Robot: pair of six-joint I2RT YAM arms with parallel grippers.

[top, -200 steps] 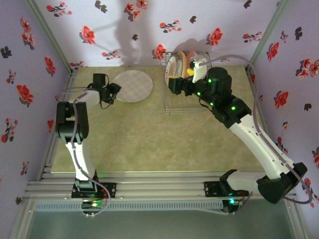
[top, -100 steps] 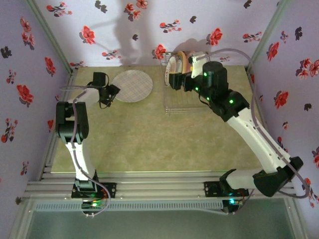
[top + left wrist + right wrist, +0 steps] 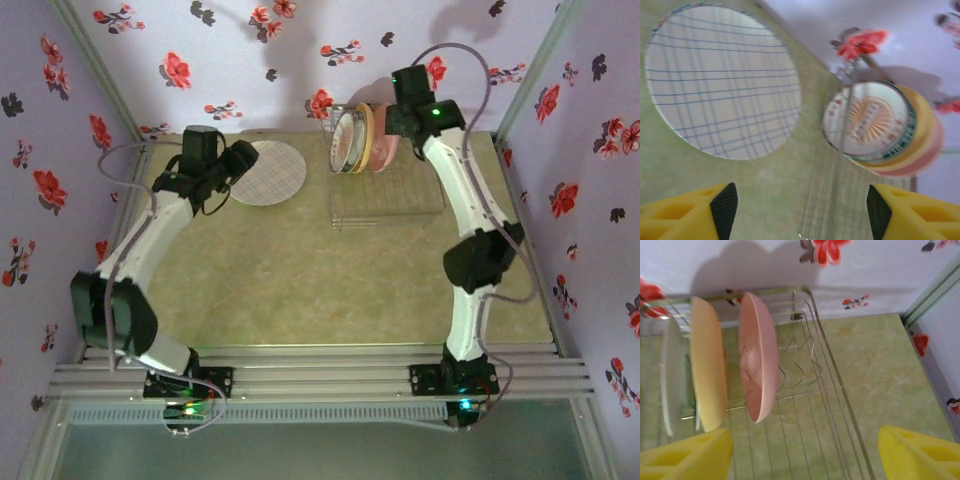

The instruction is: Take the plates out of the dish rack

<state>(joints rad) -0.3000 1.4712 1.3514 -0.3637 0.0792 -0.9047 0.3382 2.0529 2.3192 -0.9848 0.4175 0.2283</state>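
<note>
Right gripper (image 3: 805, 452) spread, empty, lower frame. Pink plate (image 3: 757, 360) upright in dish rack (image 3: 841, 385), centre-left: likely stiff, slick, breakable; pinch upper rim.

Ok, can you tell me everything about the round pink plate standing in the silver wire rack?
The round pink plate is plain, smooth and glossy, with a shallow curved rim. It stands on edge in the silver wire dish rack, its lower edge caught between the wires. It is the end one of the standing plates, beside the orange-yellow plate with a gap between them. Only the rack's wires seem to touch it.
</note>
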